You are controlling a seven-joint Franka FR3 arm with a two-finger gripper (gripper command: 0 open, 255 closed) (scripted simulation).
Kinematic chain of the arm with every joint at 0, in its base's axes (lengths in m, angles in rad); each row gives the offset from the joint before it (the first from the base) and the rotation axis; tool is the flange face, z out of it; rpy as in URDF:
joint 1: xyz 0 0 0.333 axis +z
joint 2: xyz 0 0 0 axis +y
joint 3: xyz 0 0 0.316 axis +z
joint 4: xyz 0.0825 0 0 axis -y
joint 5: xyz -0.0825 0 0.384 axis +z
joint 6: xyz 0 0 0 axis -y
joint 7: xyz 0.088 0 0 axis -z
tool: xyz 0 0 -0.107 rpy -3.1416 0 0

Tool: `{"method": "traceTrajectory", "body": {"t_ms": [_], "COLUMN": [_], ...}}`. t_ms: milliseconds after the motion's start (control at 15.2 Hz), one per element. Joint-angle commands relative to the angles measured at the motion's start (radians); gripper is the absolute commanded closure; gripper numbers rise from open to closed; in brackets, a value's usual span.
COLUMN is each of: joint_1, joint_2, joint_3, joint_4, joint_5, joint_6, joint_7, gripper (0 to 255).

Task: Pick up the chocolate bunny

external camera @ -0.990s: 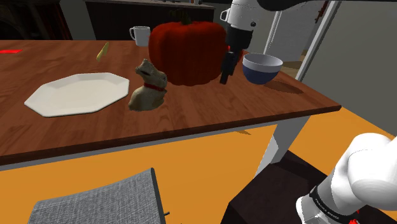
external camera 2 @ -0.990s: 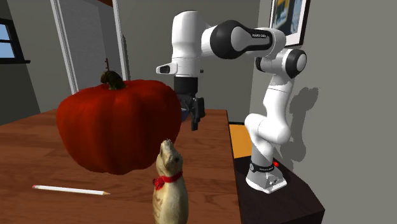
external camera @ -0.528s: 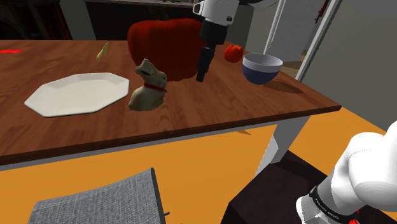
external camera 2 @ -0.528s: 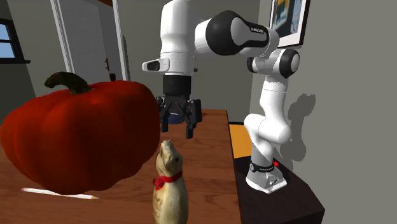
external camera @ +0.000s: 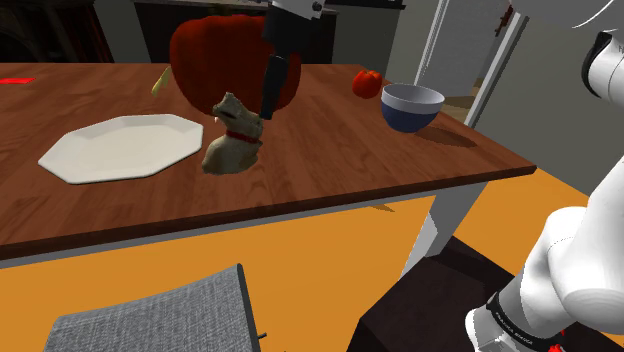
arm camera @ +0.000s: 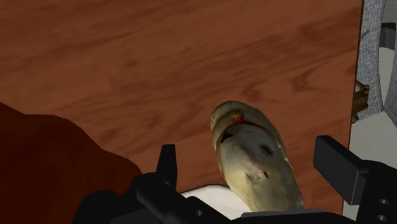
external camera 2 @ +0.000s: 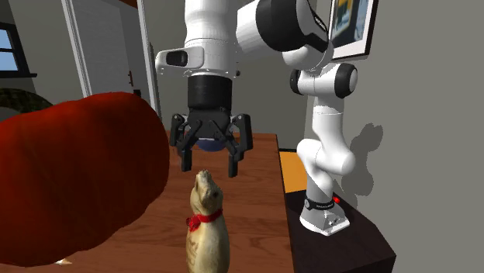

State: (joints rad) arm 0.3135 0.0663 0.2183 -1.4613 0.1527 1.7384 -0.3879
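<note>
Wrist view pretty much explains the setup: the chocolate bunny (arm camera: 254, 159) sits right in the gap between the two black fingers of the hand (arm camera: 251, 172), looking straight down on its head and red collar. The fingers are spread wide and nothing is touching it yet, so my read is that this is the line-up before the drop, not a grab.

In the shoulder view the bunny (external camera: 233, 140) stands upright on the wooden surface (external camera: 330, 160), just to the right of the white plate (external camera: 120, 145) and just in front of the big red pumpkin (external camera: 200, 55). The hand (external camera: 266, 115) hangs over its near-right side, pointing down. Coming from the top makes sense to me, since the bunny is tall and narrow and the head and neck are the easy bit to straddle.

The second exterior view shows it best: the hand (external camera 2: 209, 167) is open, with its tips just above the bunny's (external camera 2: 208, 225) nose, one on each side. The pumpkin (external camera 2: 70, 178) crowds in from that view's left, so I'd guess the finger on that side has the least room on the way down. The blue bowl (external camera: 410, 105) is well off to the right, out of the way.
</note>
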Motion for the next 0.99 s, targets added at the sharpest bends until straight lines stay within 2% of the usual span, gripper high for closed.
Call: {"method": "traceTrajectory", "body": {"t_ms": [0, 66, 528, 660, 726, 924], "joint_1": [0.017, 0.024, 0.018, 0.017, 0.019, 0.017], "joint_2": [0.052, 0.072, 0.040, 0.038, 0.047, 0.032], "joint_3": [0.017, 0.024, 0.025, 0.025, 0.027, 0.026], "joint_4": [0.065, 0.095, -0.042, -0.052, -0.043, -0.071], "joint_5": [-0.001, -0.002, 0.010, 0.011, 0.008, 0.014], "joint_6": [0.000, -0.005, 0.098, 0.107, 0.107, 0.119], "joint_7": [-0.023, -0.031, -0.052, -0.053, -0.051, -0.055], "gripper": [0, 0, 0, 0, 255, 255]}}
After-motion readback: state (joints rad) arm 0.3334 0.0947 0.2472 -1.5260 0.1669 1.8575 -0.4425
